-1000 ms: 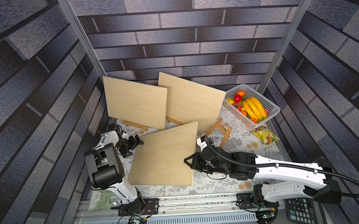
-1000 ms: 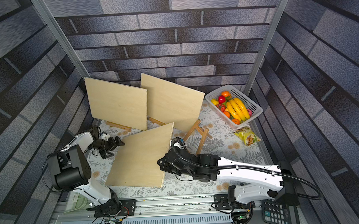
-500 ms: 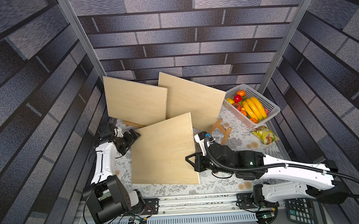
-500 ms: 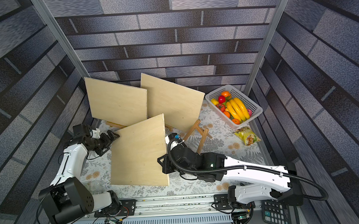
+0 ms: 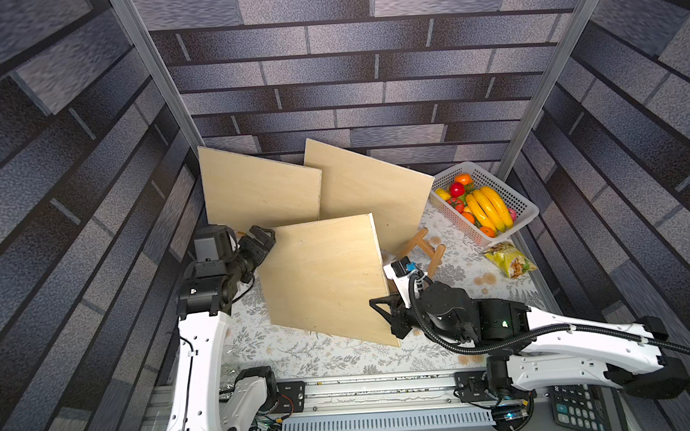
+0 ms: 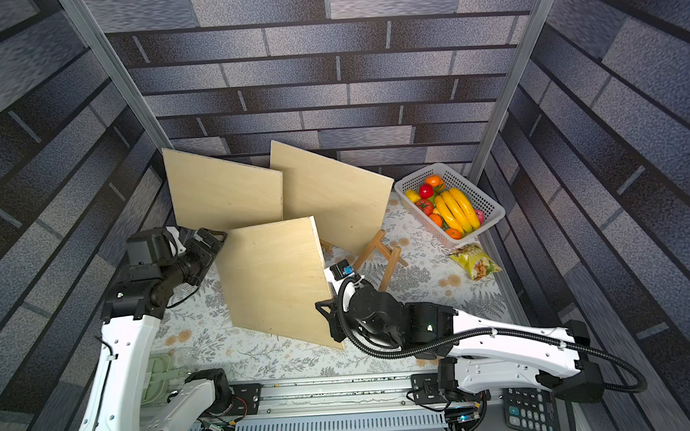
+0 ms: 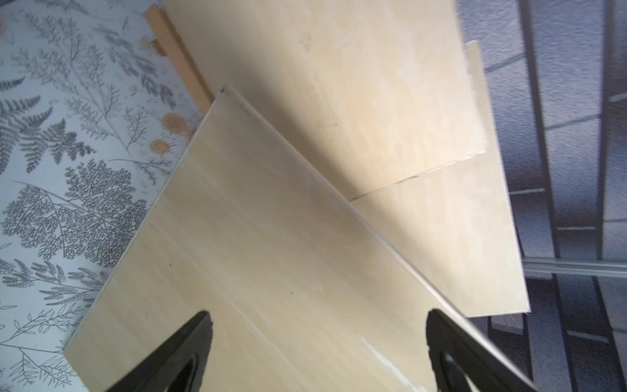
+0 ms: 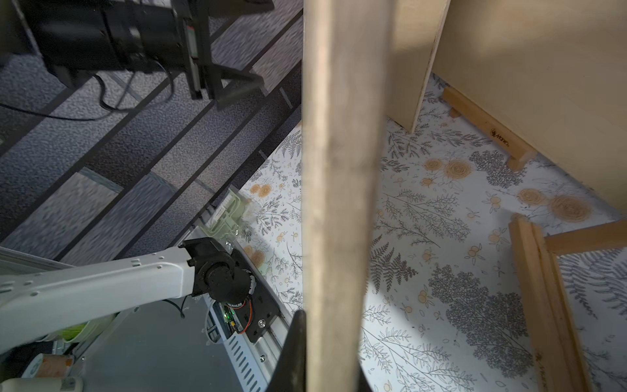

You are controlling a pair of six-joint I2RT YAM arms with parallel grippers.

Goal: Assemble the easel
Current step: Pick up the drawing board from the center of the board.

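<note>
1. Three boards stand in the cell. The worked board [image 5: 322, 278] [image 6: 274, 281] now stands tilted, as it already did a second ago. It is just beside the small easel frame [image 5: 422, 247] [image 6: 382, 255], on the side away from the fruit basket [image 5: 498, 237]. Whether its lower edge touches the cloth [image 5: 342, 358], I cannot tell.
2. The right gripper [image 5: 389, 315] [image 6: 330, 320] has risen with the board. It pinches the board's edge nearest the easel frame, jaws pressed onto the wood.
3. The left arm has unfolded upward. The left gripper [image 5: 261, 239] [image 6: 210, 237] now sits at the board corner farthest from the easel frame, jaws spread wide.
4. My reading is that the board is being stood up so that both arms can carry it to the easel frame, which is bare. The second grasp is not yet made. The two other boards [image 5: 261, 192] [image 5: 370, 191], beyond the easel frame, already lean upright.
5. The left wrist view shows that the board's broad face lies behind both spread fingers [image 7: 190, 349]. The top views show only a gripper at a corner.
6. The right wrist view shows the board edge-on [image 8: 339, 169], with one finger [image 8: 293, 356] against it. It also shows a ledge [image 8: 485, 132] under a rear board. Only the top views show the basket and the board's whole tilt.
</note>
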